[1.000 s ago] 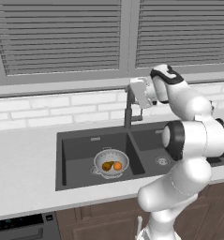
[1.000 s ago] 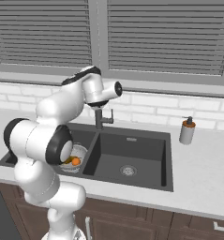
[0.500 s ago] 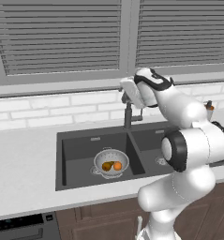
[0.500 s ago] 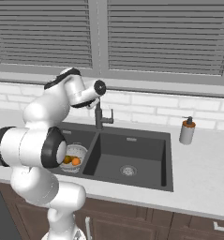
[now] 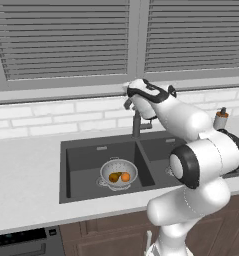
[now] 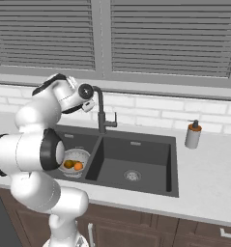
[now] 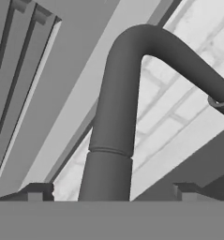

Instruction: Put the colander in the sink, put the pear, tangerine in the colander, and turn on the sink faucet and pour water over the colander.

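The colander point(image 5: 119, 173) sat in the left bowl of the sink point(image 5: 81, 155), with the pear point(image 5: 114, 177) and the tangerine point(image 5: 125, 176) side by side inside it. The faucet point(image 6: 103, 112) stood at the back of the sink, between the two bowls. The gripper point(image 7: 111, 191) was up by the faucet's tall pipe, its fingers spread wide on both sides, grabbing nothing. A soap bottle point(image 6: 193, 135) stood on the counter point(image 5: 21, 170).

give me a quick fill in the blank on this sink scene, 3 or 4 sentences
1. The colander sits in the ____ basin of the sink, seen from the robot.
2. Inside it lie the tangerine and the ____.
3. The gripper is ____, its tips either side of the sink faucet.
4. The soap dispenser stands on the counter to the ____ of the sink.

Missing words: left; pear; open; right
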